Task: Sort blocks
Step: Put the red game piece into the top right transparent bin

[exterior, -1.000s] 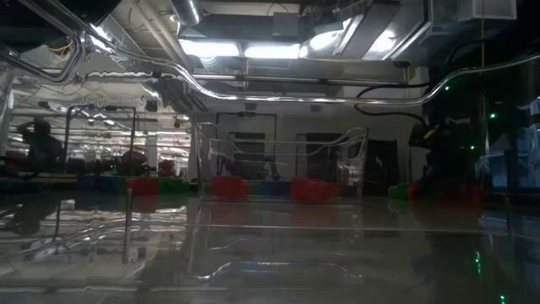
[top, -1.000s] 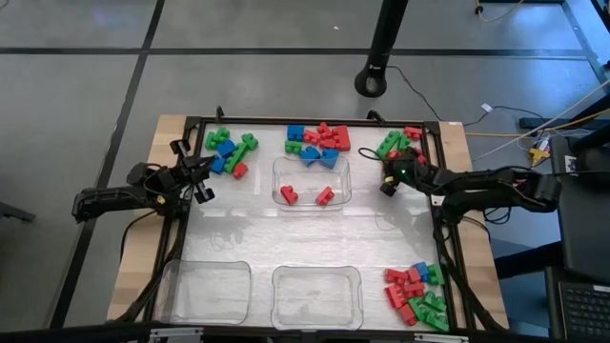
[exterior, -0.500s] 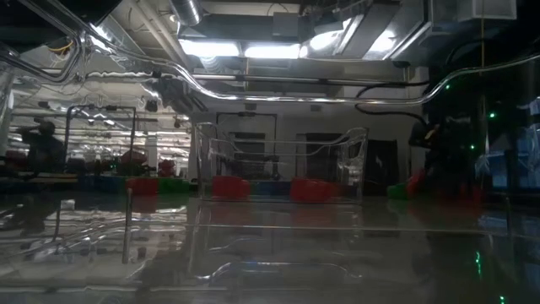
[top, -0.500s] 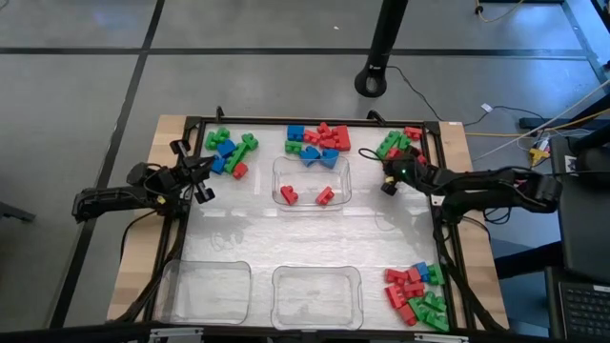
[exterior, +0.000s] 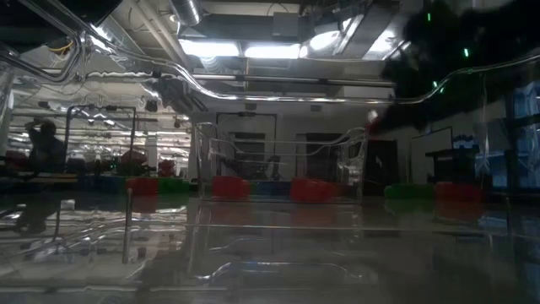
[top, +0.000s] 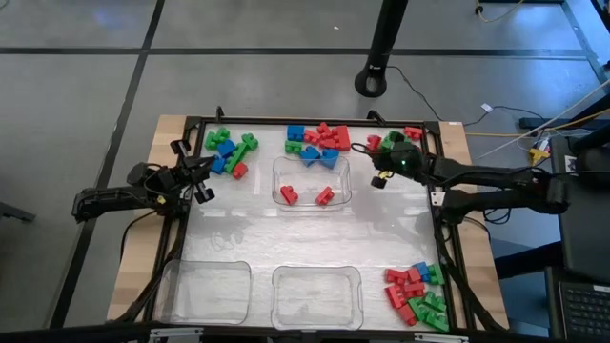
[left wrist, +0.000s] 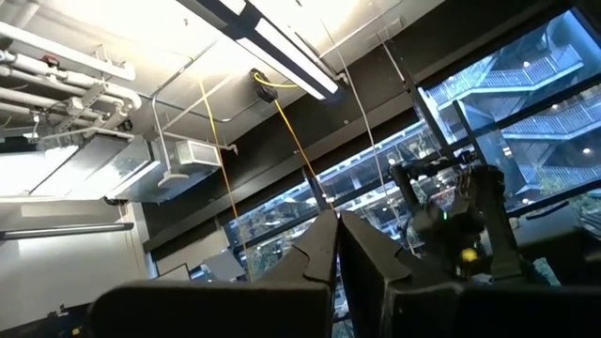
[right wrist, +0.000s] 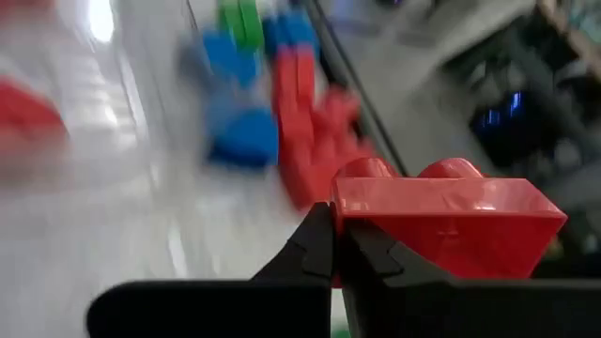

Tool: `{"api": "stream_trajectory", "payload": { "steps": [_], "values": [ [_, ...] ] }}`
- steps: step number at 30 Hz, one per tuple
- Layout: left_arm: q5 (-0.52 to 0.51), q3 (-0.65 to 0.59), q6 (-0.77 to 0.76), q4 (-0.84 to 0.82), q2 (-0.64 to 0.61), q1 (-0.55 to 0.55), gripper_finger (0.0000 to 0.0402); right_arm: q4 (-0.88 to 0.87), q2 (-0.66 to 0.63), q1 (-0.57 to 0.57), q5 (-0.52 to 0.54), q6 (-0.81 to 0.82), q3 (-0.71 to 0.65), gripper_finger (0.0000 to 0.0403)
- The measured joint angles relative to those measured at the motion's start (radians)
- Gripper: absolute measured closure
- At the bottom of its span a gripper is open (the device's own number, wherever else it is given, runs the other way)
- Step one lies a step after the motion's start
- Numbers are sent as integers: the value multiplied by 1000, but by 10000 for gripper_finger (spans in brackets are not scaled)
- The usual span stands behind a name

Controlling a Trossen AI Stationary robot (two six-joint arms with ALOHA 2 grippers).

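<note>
Lifting clear of the heap at the far right corner, the right hand (top: pixel 380 178) has risen and swung toward the far-centre tray (top: pixel 312 181), clamped on a red block (right wrist: pixel 441 218) — a second ago it was low among the green and red bricks there with its fingers partly apart. My reading: the pick is done and the carry to that tray, which already holds two red blocks (top: pixel 306 195), is under way. The block is glossy moulded plastic, chunky, with rounded studs on top; the tray is clear and thin-walled. The left hand (top: pixel 202 191) waits left of that tray, fingers together, empty — beside a blue-green pile (top: pixel 230 154) on the surface (top: pixel 305 238).
</note>
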Motion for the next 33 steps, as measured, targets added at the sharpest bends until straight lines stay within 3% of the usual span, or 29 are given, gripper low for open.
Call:
{"api": "stream_trajectory", "payload": {
  "steps": [10, 16, 22, 33],
  "values": [
    [0, 0, -2, 0, 0, 0, 396, 10, 12, 197, 15, -17, 141, 400],
    [0, 0, 6, 1, 0, 0, 396, 168, 84, 284, 18, -17, 143, 399],
    [0, 0, 14, 2, 0, 0, 396, 331, 207, 320, -47, -16, 145, 399],
    [0, 0, 14, 1, 0, 0, 396, 309, 457, 325, -228, -26, 354, 399]
  ]
}}
